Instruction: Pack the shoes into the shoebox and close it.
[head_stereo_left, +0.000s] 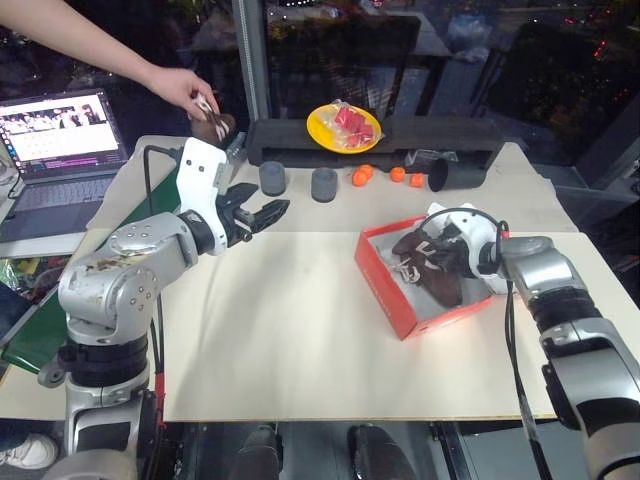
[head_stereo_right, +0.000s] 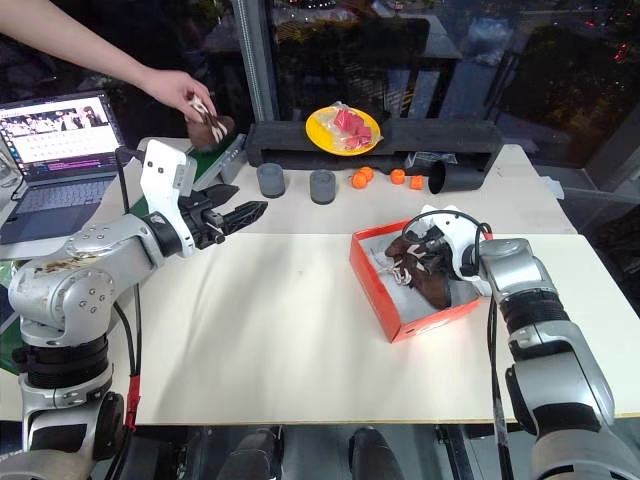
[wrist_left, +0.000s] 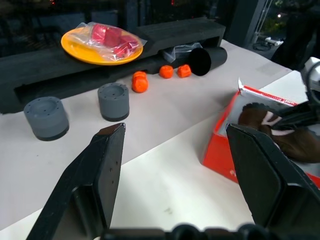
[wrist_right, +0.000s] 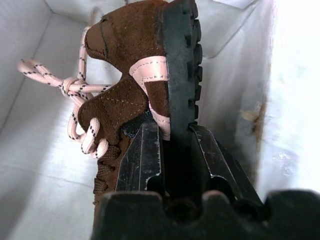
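Observation:
The red-orange shoebox (head_stereo_left: 385, 285) stands open on the cream table, right of centre, white inside. One dark brown shoe (wrist_right: 125, 75) with cream laces lies in it on its side. My right gripper (wrist_right: 172, 132) reaches into the box, its fingers closed on that shoe's heel and black sole. My left gripper (head_stereo_left: 262, 212) hangs open and empty above the table's left part, pointing toward the box. At the back left a person's hand (head_stereo_left: 180, 88) holds the other shoe (head_stereo_left: 213, 127) above the table edge.
Behind the box are two grey cylinders (head_stereo_left: 272, 178), several small orange pieces (head_stereo_left: 362, 175), a black cup (head_stereo_left: 455, 175) on its side, and a long black tray (head_stereo_left: 420, 135) bearing a yellow plate (head_stereo_left: 343, 128). An open laptop (head_stereo_left: 60, 135) stands at the far left.

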